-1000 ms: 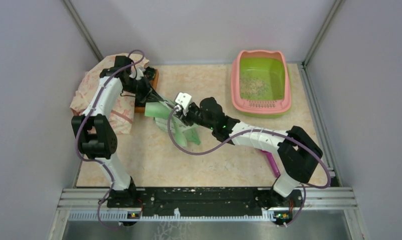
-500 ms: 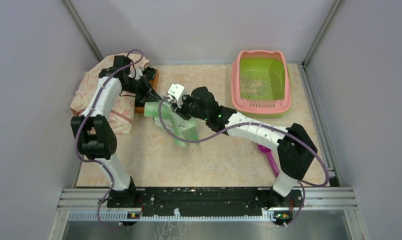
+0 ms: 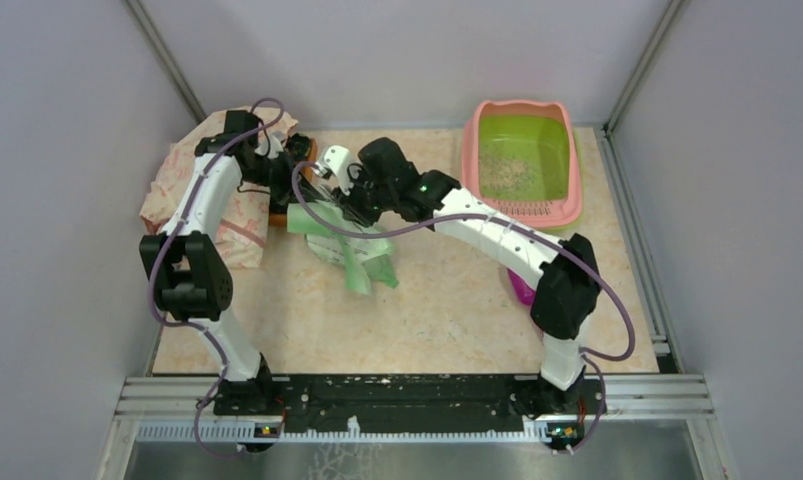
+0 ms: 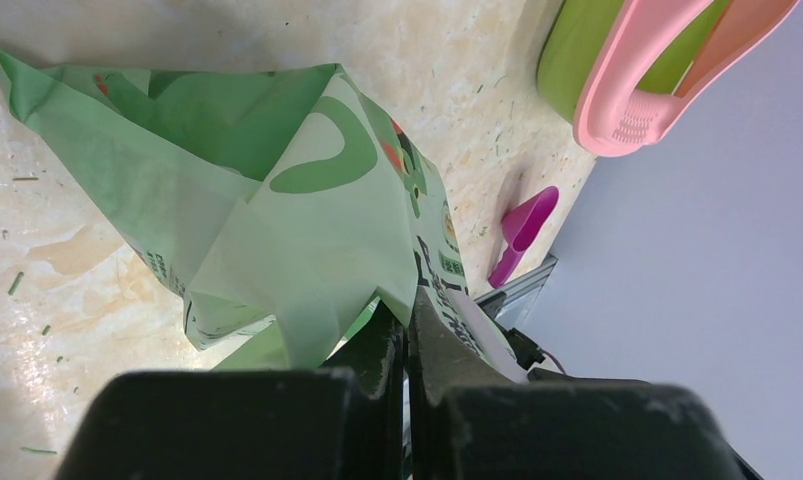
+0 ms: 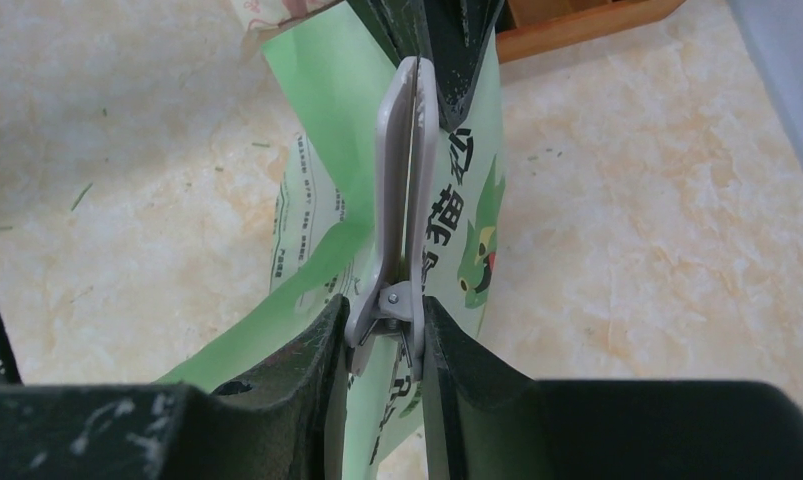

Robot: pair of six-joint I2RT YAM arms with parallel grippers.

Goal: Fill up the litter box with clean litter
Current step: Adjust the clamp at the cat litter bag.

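The litter box stands at the far right, and a thin patch of clean litter lies in its green basin. Its pink rim also shows in the left wrist view. A light green printed bag lies crumpled at the table's middle left. My left gripper is shut on the bag's edge. My right gripper is shut on a pair of grey scissors that is cutting the bag, right in front of the left gripper's fingers.
A brown wooden tray sits behind the bag, under the left arm. A pink-printed sack lies at the far left by the wall. A purple scoop lies near the right arm's elbow.
My right gripper has turned with the scissors, still up against the left gripper. The bag's top has barely moved. The left arm has barely moved.
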